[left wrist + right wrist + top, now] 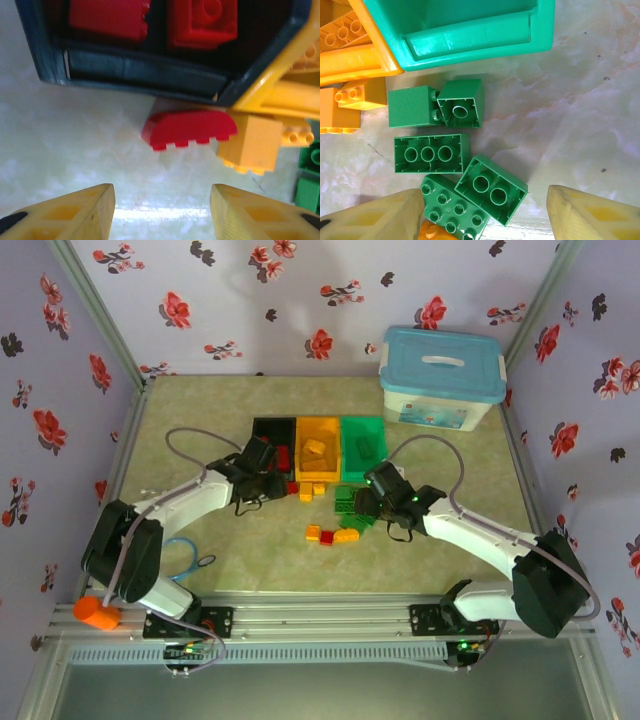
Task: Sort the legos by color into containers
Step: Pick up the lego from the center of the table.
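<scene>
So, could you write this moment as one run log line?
left gripper: open, facing red lego | right gripper: open, over green legos

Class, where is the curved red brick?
Left wrist view: the curved red brick lies just outside the black bin, left of a yellow-orange brick.

Free to pass over bare table (200,405) left of black bin (275,428) and right of green bin (350,430). Clear ahead of left gripper (161,192) up to red brick (189,127) by the bin wall. Crowded with green bricks (431,154) around right gripper (485,192). Blocked by white box (440,380) at far right corner.
</scene>
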{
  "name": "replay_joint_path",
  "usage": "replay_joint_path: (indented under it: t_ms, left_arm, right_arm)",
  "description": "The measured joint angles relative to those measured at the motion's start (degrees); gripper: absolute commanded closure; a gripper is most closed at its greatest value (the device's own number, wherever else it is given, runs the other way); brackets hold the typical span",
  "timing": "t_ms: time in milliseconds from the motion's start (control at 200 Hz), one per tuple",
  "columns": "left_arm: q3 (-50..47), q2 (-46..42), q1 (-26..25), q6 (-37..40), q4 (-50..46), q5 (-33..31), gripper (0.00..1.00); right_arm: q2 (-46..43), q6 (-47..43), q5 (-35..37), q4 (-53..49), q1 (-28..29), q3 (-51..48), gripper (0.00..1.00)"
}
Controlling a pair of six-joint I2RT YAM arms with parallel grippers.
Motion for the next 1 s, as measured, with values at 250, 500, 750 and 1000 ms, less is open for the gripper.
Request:
replay_joint_path:
  t_ms: [250, 500, 750, 1000]
  left_arm:
    - [4.1, 6.8, 2.6, 2.5, 1.4, 1.7, 0.48]
    - [7.0, 11.1, 2.8, 3.9, 2.1, 3.3, 0.49]
    - [6.5, 11.3, 2.6, 3.9, 4.0, 4.9, 0.50]
    - [4.8, 11.3, -1.0, 3.0, 5.2, 5.6, 0.51]
  right_arm:
    - [-2.3, 0.0, 0.9, -0.1, 0.0, -0.7, 0.34]
    - [-2.4, 0.0, 1.1, -0.1, -0.1, -0.7, 0.34]
    - [-2.4, 0.0, 1.1, -0.1, -0.1, -0.7, 0.34]
    - [-2.4, 0.5, 1.0, 0.0, -0.1, -1.0, 0.35]
